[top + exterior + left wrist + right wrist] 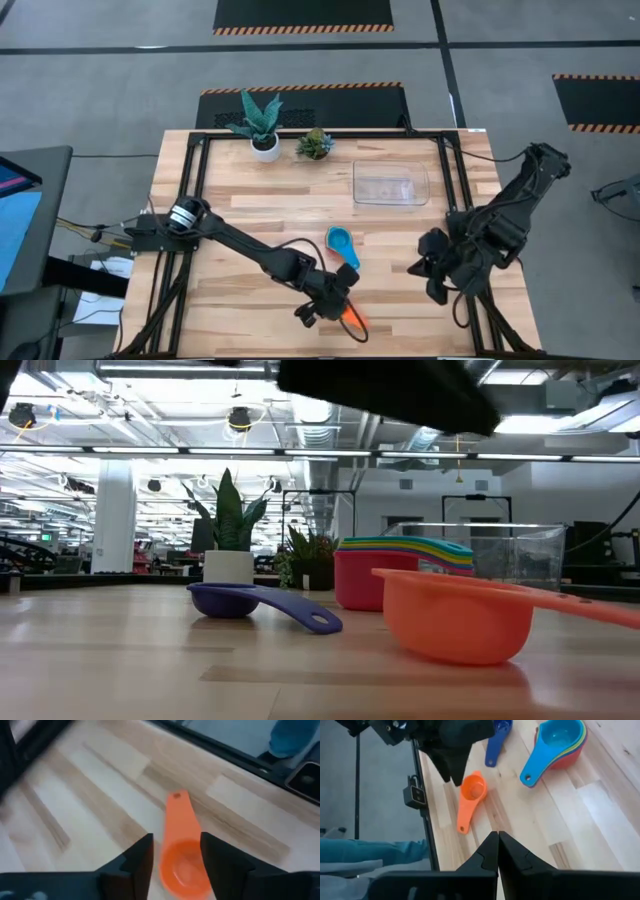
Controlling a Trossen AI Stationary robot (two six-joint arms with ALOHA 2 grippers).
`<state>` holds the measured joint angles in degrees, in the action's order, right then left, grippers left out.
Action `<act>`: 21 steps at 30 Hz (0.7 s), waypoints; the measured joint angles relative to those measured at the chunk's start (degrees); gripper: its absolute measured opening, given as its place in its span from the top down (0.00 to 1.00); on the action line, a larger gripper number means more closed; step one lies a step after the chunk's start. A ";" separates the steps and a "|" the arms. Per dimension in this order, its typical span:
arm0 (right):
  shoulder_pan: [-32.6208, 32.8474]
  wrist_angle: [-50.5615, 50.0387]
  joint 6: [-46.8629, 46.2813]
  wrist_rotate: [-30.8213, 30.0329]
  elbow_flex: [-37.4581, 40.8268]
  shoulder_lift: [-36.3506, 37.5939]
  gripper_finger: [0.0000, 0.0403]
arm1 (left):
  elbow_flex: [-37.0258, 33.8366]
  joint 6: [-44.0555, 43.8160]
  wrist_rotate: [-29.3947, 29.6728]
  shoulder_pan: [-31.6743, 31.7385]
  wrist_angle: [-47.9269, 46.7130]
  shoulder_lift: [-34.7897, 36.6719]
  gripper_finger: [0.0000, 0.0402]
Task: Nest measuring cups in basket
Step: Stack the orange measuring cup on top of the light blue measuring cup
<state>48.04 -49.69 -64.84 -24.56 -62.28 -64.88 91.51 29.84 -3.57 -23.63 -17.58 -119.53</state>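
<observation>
**Orange cup below the left gripper's spread fingers at the near edge**

The wooden table (250, 200) carries everything. On its right side the right arm waits, its right gripper (498, 851) pinched shut on nothing. The left arm reaches across the near half to the near edge, where the left gripper (175, 857) hangs over the orange measuring cup (182, 865), its fingers (142, 860) spread apart well above the bowl, not touching it. The cup sits on the wood, handle pointing away from the gripper.

The clear basket (390, 184) stands far right of centre, with no cups inside. Nearer, about mid-table, sits a stack of nested cups (559, 745), light blue on top, red at the bottom. The dark blue cup (262, 604) lies alone just left of the stack. Two potted plants (262, 125) stand along the far edge.
</observation>
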 joint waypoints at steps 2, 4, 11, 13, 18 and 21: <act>-0.01 -0.19 0.00 0.02 0.00 -0.10 0.94 | -0.08 4.42 2.68 -0.90 -0.83 -0.76 0.59; 0.11 -0.31 -0.02 0.09 0.00 0.00 0.94 | -0.11 8.15 6.01 -1.73 0.13 -1.92 0.57; 1.67 -1.86 0.24 0.46 0.00 -0.02 0.95 | -0.07 8.69 8.46 -2.65 -1.25 -2.38 0.57; 2.32 -1.77 0.24 0.46 0.00 -0.02 0.94 | -0.07 8.51 8.42 -2.72 -1.18 -2.38 0.57; 3.47 -1.72 0.20 0.46 0.00 -0.02 0.94 | -0.05 4.72 4.37 -2.93 -6.70 -2.96 0.57; 4.22 -1.73 -0.76 0.32 0.00 -0.02 0.94 | -0.09 7.82 7.80 -3.40 -8.77 -3.44 0.57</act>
<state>52.26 -51.42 -65.60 -24.24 -62.28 -64.90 91.42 37.66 4.23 -27.03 -26.35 -122.96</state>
